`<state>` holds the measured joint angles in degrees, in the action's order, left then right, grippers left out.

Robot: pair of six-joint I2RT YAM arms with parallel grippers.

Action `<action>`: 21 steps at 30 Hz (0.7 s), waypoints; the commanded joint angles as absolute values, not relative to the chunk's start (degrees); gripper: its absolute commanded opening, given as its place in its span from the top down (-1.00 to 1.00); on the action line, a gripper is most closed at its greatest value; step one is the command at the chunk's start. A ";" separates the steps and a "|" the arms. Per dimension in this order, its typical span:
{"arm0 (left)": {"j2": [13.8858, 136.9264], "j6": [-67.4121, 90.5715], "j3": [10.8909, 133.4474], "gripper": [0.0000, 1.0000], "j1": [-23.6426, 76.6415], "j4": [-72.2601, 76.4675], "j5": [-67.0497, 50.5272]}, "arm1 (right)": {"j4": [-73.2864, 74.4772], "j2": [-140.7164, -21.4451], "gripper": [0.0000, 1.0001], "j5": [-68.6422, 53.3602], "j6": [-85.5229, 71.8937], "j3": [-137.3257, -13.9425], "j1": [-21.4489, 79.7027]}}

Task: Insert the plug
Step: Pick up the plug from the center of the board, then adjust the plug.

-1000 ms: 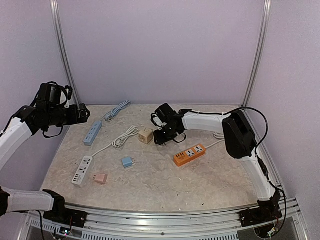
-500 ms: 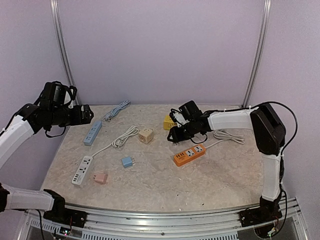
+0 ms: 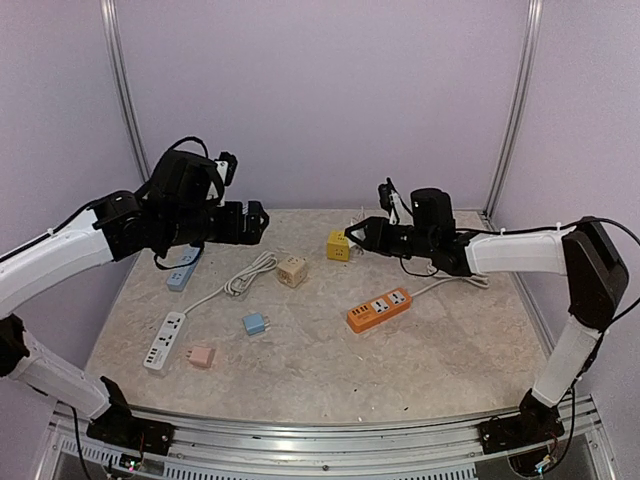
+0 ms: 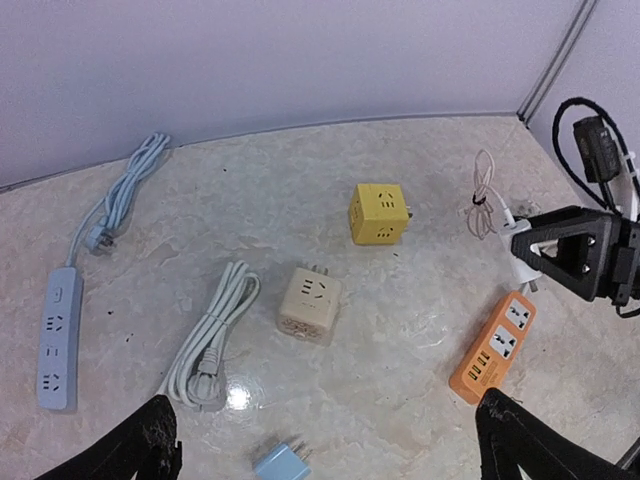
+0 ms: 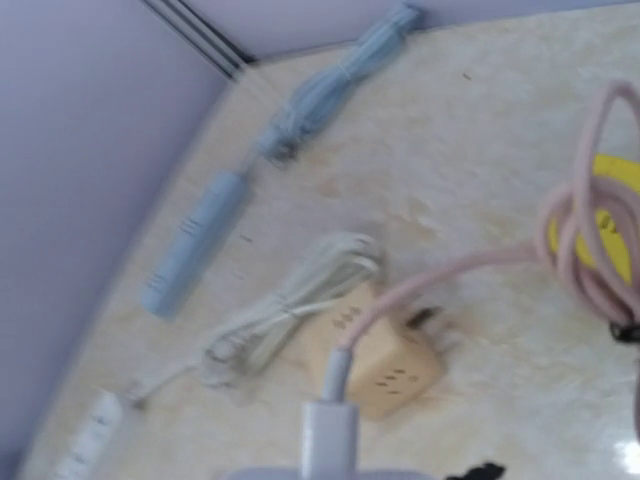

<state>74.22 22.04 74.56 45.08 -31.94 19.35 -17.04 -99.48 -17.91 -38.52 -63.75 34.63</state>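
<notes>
the right pincer (image 3: 357, 236) was clamped on the white plug (image 4: 524, 270), raised off the table, with its pale cord (image 5: 450, 272) looping away. the orange power strip (image 3: 380, 309), likely the target, lay below the pincer and back toward that arm's base, its long axis at a slant to the way the fingers pointed. a yellow cube socket (image 3: 338, 245) lay ahead of the tips, lower down. the left pincer (image 3: 253, 222) hovered spread wide and empty, well apart, so the right arm was nearer.
</notes>
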 commanded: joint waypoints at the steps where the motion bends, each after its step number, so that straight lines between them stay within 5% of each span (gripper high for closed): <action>1: 84.27 16.35 76.99 -0.98 51.16 -21.68 23.22 | -30.45 -94.95 0.62 -20.78 -49.99 -57.90 33.32; 21: 103.02 6.94 87.04 -0.98 54.31 -7.22 -3.84 | -41.97 -88.18 0.64 -26.21 -60.55 -47.19 30.08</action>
<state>100.31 9.17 84.60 53.91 -9.58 2.87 -38.72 -89.97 -24.58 -58.96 -48.12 30.79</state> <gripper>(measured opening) 0.990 0.413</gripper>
